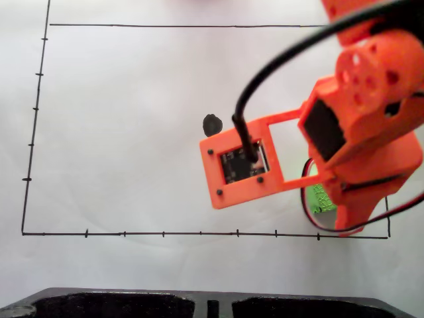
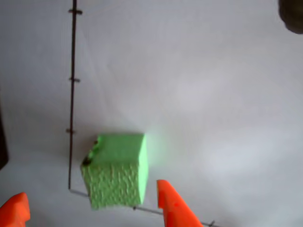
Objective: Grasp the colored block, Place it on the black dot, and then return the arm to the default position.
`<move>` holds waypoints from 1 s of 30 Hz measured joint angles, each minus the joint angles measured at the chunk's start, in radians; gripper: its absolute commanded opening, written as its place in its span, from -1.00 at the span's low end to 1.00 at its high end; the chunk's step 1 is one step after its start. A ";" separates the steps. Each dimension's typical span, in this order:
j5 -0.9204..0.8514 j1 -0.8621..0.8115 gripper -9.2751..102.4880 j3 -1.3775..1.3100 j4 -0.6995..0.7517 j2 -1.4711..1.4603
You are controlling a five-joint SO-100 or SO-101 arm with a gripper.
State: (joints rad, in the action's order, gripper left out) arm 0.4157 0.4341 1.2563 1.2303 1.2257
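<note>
The green cube [image 2: 116,172] sits on white paper by the corner of the ruled lines. In the fixed view only a sliver of the cube [image 1: 320,197] shows beneath the orange arm [image 1: 361,132], at the lower right of the drawn rectangle. My gripper [image 2: 94,205] is open, one orange fingertip on each side of the cube, the right one close to its edge; neither visibly touches it. The black dot [image 1: 212,124] lies just above the left end of the arm's camera frame [image 1: 242,165], well away from the cube. A dark blot at the wrist view's top right corner looks like the same dot [image 2: 291,16].
Thin black ruled lines with tick marks [image 1: 40,126] frame the white sheet. A dark, bulky edge [image 1: 199,305] runs along the bottom of the fixed view. A black cable [image 1: 265,73] loops over the arm. Bare paper spreads left of the dot.
</note>
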 measured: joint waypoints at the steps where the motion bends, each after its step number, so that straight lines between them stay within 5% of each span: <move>1: 0.000 0.003 -0.20 -0.017 0.008 -0.015; 23: -0.020 0.049 -0.32 -0.247 0.064 -0.238; 30: -0.020 0.049 -0.53 -0.255 0.066 -0.255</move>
State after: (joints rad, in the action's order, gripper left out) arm 0.3958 0.4832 1.0017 1.2962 0.9710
